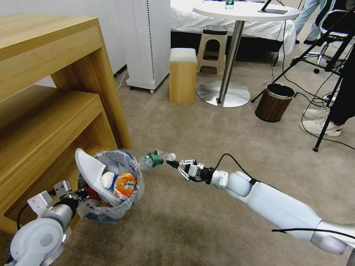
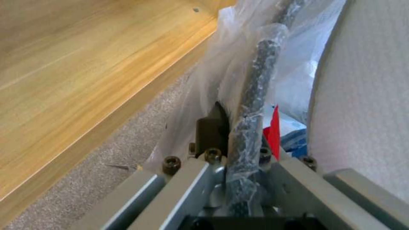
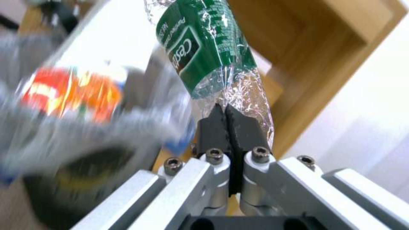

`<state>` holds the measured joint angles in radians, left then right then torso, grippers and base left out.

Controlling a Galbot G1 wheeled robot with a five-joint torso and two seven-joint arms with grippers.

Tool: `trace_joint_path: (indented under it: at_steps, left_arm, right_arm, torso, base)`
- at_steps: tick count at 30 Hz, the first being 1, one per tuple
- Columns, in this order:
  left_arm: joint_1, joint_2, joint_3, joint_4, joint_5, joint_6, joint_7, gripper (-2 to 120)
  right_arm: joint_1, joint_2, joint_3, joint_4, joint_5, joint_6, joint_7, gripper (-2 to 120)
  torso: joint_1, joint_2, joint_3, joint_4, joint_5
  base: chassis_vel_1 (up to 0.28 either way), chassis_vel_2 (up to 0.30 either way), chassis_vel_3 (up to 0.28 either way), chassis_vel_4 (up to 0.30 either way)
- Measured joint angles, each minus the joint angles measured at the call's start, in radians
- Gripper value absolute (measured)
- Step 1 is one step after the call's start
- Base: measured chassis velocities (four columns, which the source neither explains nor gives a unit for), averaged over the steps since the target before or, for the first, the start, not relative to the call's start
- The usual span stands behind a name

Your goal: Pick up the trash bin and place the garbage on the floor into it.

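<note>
Trash bin (image 1: 111,210): small and round, lined with a crinkled translucent white plastic bag, blue showing low down; held tilted off the beige carpet (image 1: 207,129), just beside the lower shelf of the wooden shelf unit (image 1: 55,103).
Bin rim (image 2: 255,83): a dark, speckled curved edge wrapped in clingy bag film.
Bin contents: a white fabric slipper (image 1: 90,168) standing up at the side nearest the shelf unit, an orange printed wrapper (image 1: 125,184) with a white cup-like piece beside it, a scrap of red below.
Left gripper (image 1: 75,192): at the bin's edge closest to the shelf unit, its dark pads (image 2: 211,127) pinching rim and liner together.
Plastic bottle (image 1: 155,159): clear, crushed and crackled, with a green label and pale cap; it hangs in the air just beside the bin's mouth, on the side away from the shelf unit.
Label writing: white letters beginning "Ces", plus small print too fine to read.
Right gripper (image 1: 173,163): extended toward the bin, black serrated fingertips (image 3: 213,127) pressed tight on the bottle's squashed clear end.
Shelf unit: light wood grain, square-edged boards.
</note>
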<state>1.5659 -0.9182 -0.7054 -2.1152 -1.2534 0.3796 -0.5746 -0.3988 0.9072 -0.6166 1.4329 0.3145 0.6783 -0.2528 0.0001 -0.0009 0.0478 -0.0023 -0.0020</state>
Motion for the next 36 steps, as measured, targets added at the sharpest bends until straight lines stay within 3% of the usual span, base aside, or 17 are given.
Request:
trace_joint_path:
  at_steps: [7, 19, 28, 36]
  left_arm:
    - [0.005, -0.004, 0.0, -0.035, -0.005, 0.001, -0.011, 0]
    - [0.028, -0.016, -0.01, -0.104, -0.015, 0.004, -0.027, 0]
    - [0.028, -0.016, -0.019, -0.11, -0.02, 0.005, -0.028, 0]
    - [0.031, -0.007, -0.024, -0.124, -0.032, 0.004, -0.031, 0]
  right_arm:
    - [0.144, 0.041, -0.104, 0.025, 0.111, -0.021, 0.007, 0]
    - [0.183, 0.184, -0.213, -0.031, 0.136, -0.019, 0.014, 0]
    - [0.183, 0.22, -0.261, -0.023, 0.155, -0.024, 0.002, 0]
    - [0.15, 0.199, -0.254, -0.055, 0.133, -0.011, -0.009, 0]
  torso:
    - [0.0, 0.0, 0.0, 0.0002, -0.0002]
    - [0.0, 0.0, 0.0, 0.0003, 0.0]
    - [0.0, 0.0, 0.0, 0.0003, -0.0001]
    - [0.0, 0.0, 0.0, 0.0, 0.0001]
  base:
    - [0.0, 0.0, 0.0, 0.0]
    - [0.0, 0.0, 0.0, 0.0]
    - [0.0, 0.0, 0.0, 0.0]
    - [0.0, 0.0, 0.0, 0.0]
